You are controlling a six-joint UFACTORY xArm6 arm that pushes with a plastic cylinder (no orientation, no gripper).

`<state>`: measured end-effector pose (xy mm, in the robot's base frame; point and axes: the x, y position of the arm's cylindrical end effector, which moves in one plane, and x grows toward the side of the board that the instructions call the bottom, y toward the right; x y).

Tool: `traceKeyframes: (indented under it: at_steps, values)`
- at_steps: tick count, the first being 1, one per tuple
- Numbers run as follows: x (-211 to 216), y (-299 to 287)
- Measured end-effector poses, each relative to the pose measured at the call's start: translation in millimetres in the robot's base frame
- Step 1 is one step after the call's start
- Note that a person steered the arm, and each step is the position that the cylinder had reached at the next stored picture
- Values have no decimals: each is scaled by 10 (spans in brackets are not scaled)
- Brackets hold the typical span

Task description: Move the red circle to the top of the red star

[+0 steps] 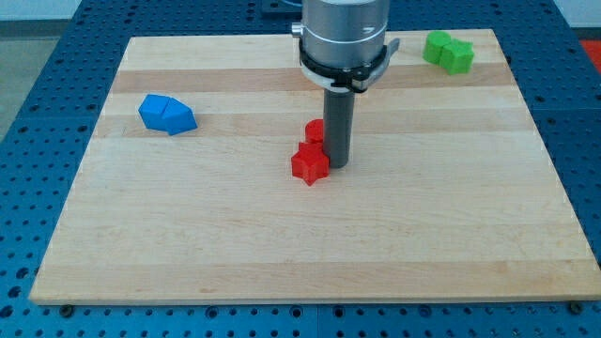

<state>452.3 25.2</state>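
Beside the red star (310,164), on its right and touching or nearly so, my tip (338,165) rests on the counter (282,253); this end effector is a bare rod with nothing to open or clamp. Just above the red star, partly hidden behind the rod, sits the red circle (315,131), seemingly touching it. Placement looks nearly finished, so any next move is a small nudge leftward, centring it over the red star.
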Motion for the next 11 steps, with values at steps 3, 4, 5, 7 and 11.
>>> traceKeyframes:
  at_steps: [3, 4, 5, 7, 11]
  values:
    - [4, 424]
    - [-12, 532]
    - [-340, 449]
    - [-356, 303]
    - [-356, -32]
